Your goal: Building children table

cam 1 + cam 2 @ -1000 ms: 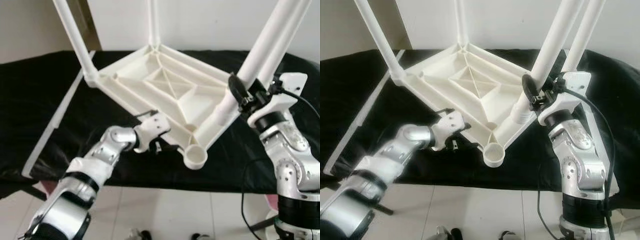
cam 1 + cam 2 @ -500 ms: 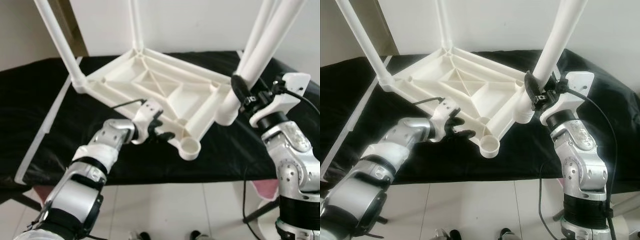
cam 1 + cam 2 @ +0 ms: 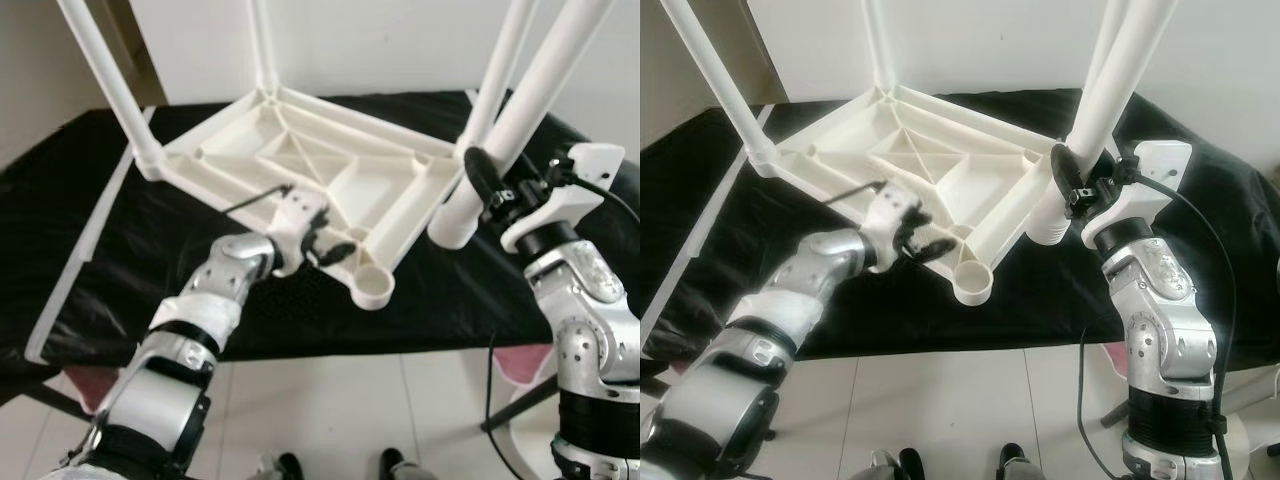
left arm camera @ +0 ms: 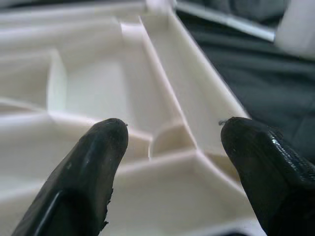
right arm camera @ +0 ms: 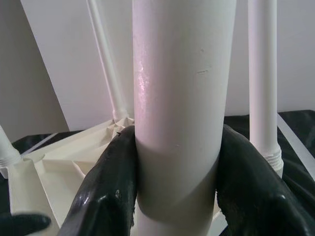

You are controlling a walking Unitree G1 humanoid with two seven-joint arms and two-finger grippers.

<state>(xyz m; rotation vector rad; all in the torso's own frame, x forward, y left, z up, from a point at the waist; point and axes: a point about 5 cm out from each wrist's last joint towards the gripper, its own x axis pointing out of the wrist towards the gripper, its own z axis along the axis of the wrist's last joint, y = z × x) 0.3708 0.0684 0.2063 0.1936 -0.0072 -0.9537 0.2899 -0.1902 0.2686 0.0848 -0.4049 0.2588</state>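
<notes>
**One leg left to seat**

Nearest me, the empty socket (image 3: pixel 373 288) sits at the corner of the upturned table top (image 3: pixel 330 170) on the black cloth (image 3: pixel 90 230). My left gripper (image 3: pixel 325 252) is spread wide, empty, over the rim beside it. My right gripper (image 3: pixel 480 185) is clamped around the loose leg (image 3: pixel 520 110). I judge the plastic light, stiff and slick, so hold low. No writing is readable.

We had the left arm stretched forward, left gripper (image 3: pixel 335 252) with fingers (image 4: pixel 98 162) spread apart. Right arm was bent upright at the elbow, right gripper (image 5: pixel 174 196) clamped, a finger pressed on each side of its load.
</notes>
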